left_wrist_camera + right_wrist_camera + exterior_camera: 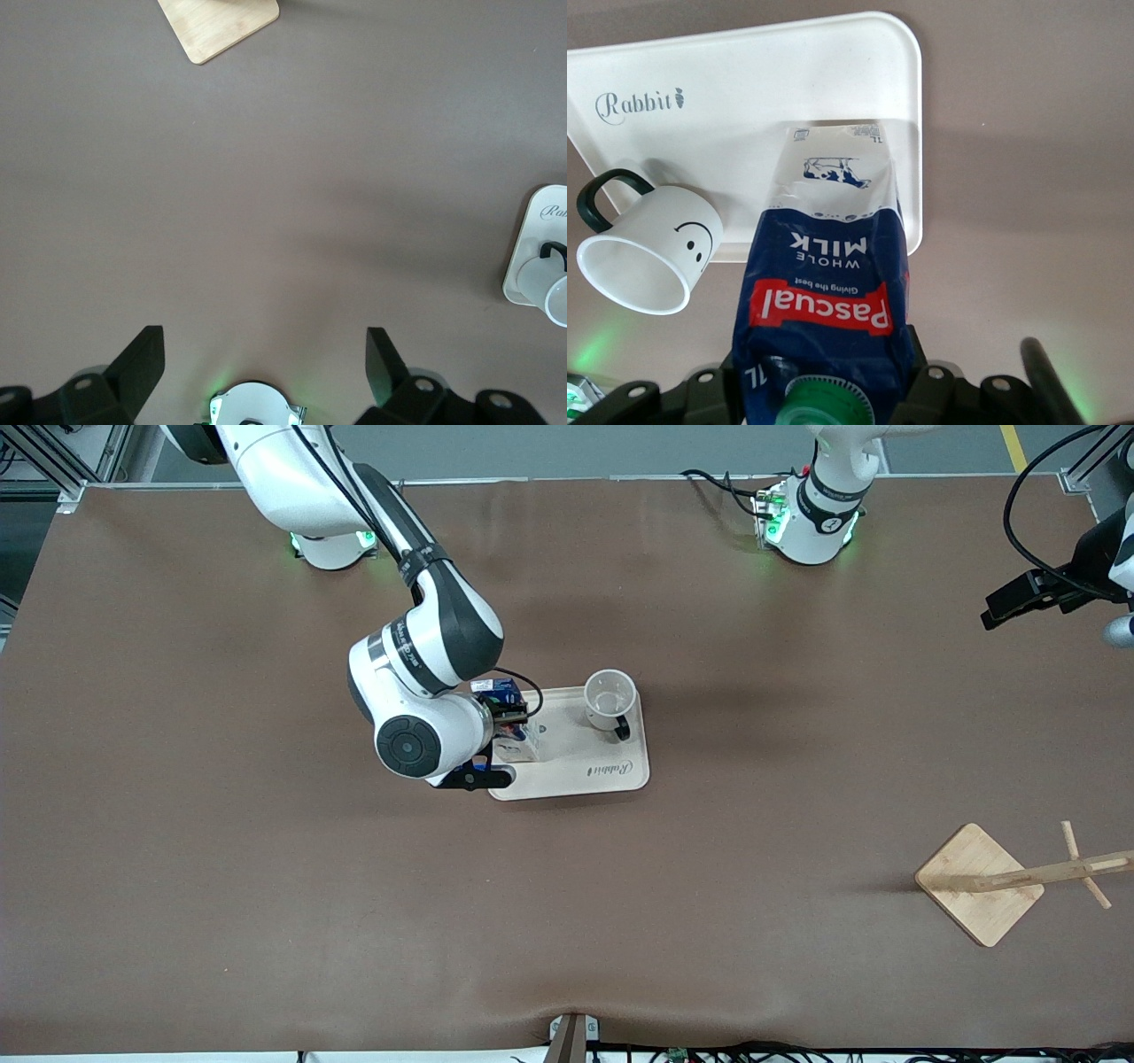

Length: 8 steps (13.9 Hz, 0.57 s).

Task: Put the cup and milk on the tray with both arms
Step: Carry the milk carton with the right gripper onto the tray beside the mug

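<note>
The beige tray (585, 766) lies at the table's middle. The white smiley cup (609, 698) stands upright on it, at the end toward the left arm. My right gripper (508, 724) is shut on the top of the dark-blue milk carton (514, 737). The carton stands upright with its base on the tray's end toward the right arm. In the right wrist view the fingers (926, 390) clamp the carton (824, 266) beside its green cap, with the cup (651, 257) and tray (744, 88) below. My left gripper (263, 372) is open and empty. It waits high over the left arm's end of the table (1019, 598).
A square wooden rack base (979, 881) with a pole and pegs stands nearer the front camera, toward the left arm's end. It also shows in the left wrist view (219, 22). Brown tabletop lies all round the tray.
</note>
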Tool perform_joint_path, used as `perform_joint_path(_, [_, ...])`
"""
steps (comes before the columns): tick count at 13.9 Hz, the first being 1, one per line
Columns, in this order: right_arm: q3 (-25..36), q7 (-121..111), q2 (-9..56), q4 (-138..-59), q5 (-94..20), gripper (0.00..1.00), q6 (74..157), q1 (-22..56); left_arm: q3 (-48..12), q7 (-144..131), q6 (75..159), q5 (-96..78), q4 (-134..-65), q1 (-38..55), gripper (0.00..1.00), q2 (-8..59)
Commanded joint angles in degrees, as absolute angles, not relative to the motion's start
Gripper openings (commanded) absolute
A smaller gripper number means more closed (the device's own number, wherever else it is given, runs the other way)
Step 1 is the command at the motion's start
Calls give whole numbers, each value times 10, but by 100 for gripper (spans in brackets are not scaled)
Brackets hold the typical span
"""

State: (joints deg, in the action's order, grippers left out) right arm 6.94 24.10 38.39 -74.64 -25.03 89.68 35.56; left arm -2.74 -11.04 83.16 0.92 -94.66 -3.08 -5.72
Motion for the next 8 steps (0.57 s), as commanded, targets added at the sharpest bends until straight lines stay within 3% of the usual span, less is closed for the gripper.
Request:
perform_joint_path(1, [74, 232, 388, -740, -241, 37, 886, 359, -30, -112, 819, 0, -928, -33, 100, -51])
perform_joint_path(3, [74, 232, 389, -751, -240, 38, 894, 366, -31, -105, 820, 1, -929, -33, 100, -51])
perform_joint_path(6, [74, 233, 396, -751, -233, 54, 895, 367, -38, -102, 836, 10, -931, -29, 100, -51])
perform_joint_path(8, [74, 230, 395, -750, -235, 100, 893, 367, -47, -87, 853, 10, -937, -29, 100, -54])
